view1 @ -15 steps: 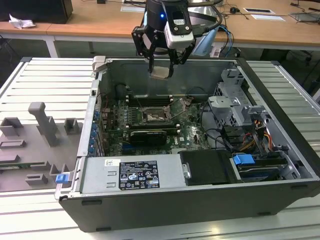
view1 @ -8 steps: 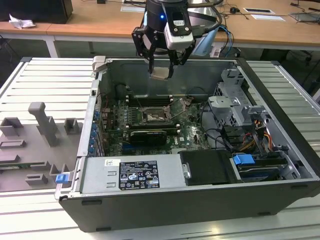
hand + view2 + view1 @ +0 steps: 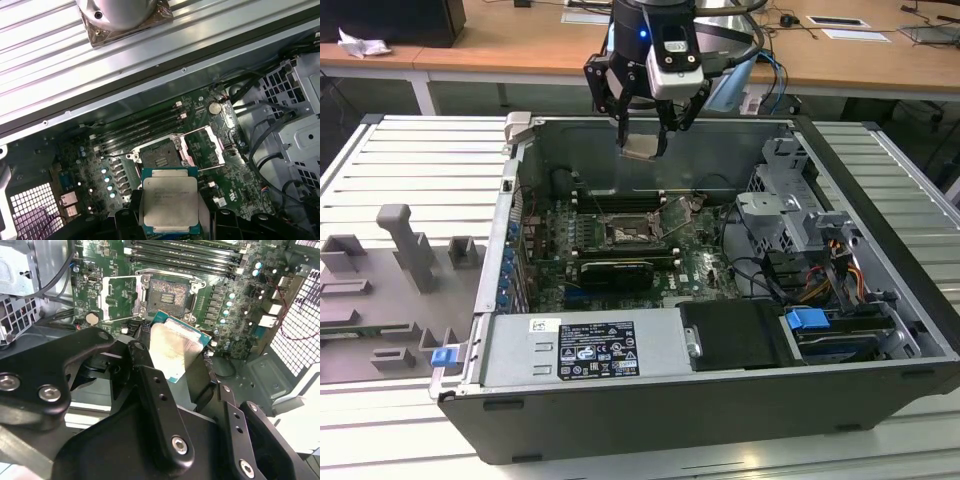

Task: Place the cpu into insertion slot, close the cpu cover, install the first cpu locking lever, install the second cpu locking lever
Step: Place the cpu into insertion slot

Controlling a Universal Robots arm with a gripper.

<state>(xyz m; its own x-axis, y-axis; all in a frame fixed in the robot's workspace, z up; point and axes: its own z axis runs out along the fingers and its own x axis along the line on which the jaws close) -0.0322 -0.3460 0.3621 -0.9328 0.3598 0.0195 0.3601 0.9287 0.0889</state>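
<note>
End effector (image 3: 643,138), pointing down, grips cpu (image 3: 640,150)

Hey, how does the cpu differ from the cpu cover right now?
The cpu is a solid square with a pale metal top; the cpu cover is an open silver frame. The cpu is gripped in the end effector above the case; the cpu cover is swung open beside the socket. Both look square and metallic.
</note>
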